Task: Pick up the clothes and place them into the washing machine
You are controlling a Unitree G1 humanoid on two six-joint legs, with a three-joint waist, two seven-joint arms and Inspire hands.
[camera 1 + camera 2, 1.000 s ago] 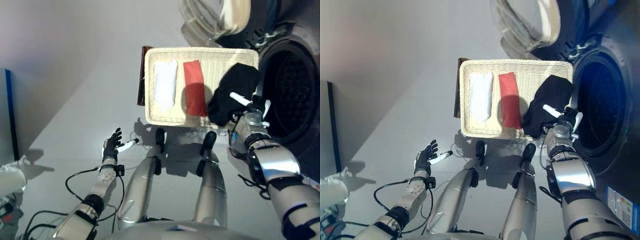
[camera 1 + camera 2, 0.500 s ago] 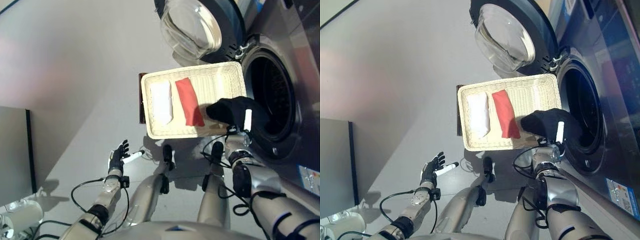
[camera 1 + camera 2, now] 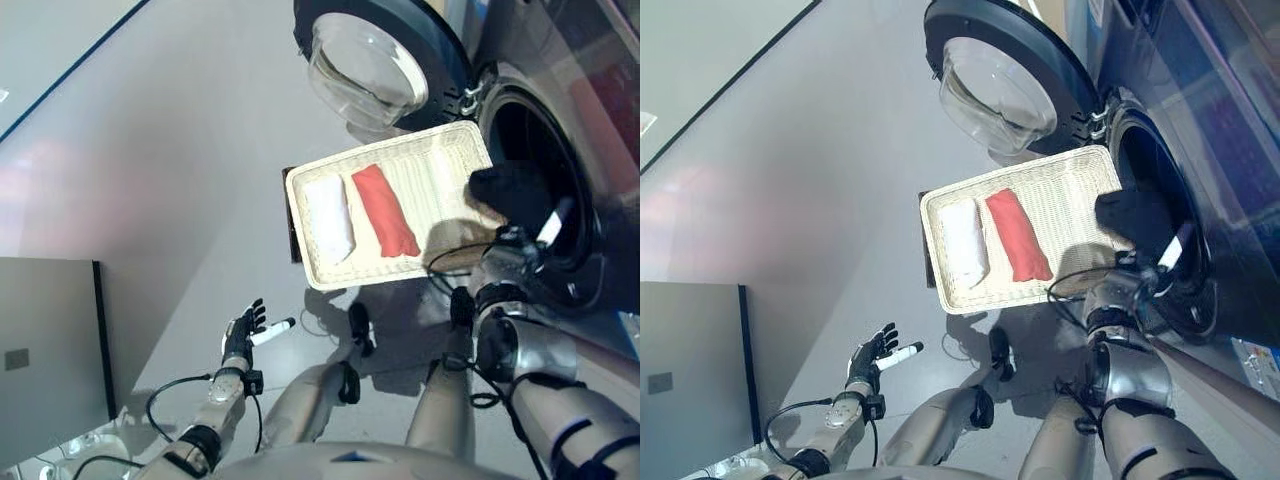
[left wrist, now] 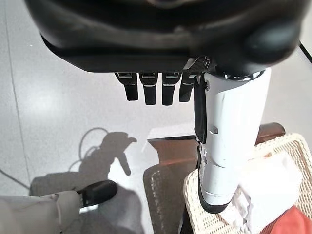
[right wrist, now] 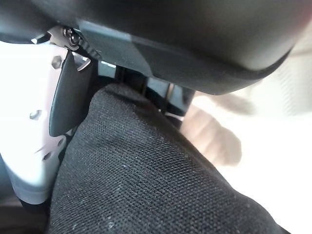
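Right wrist view: black cloth is pressed up against the right hand's fingers and white-covered thumb, which are closed on it. Seen from the head camera, the right hand is held at the rim of the washing machine's drum opening, and the black cloth is bunched past the thumb, partly over the dark mouth of the drum and just beside the right end of the basket. The pale woven basket is set in front of the machine, tilted in the picture, on a dark brown wooden stand that shows along its left edge. Two folded pieces are laid side by side in it: a white cloth toward the left end and a red cloth next to it, near the middle. The round glass door of the washing machine is swung open beyond the basket. The left hand is held low over the grey floor, well apart from the basket, with its fingers straight and spread and nothing in them.
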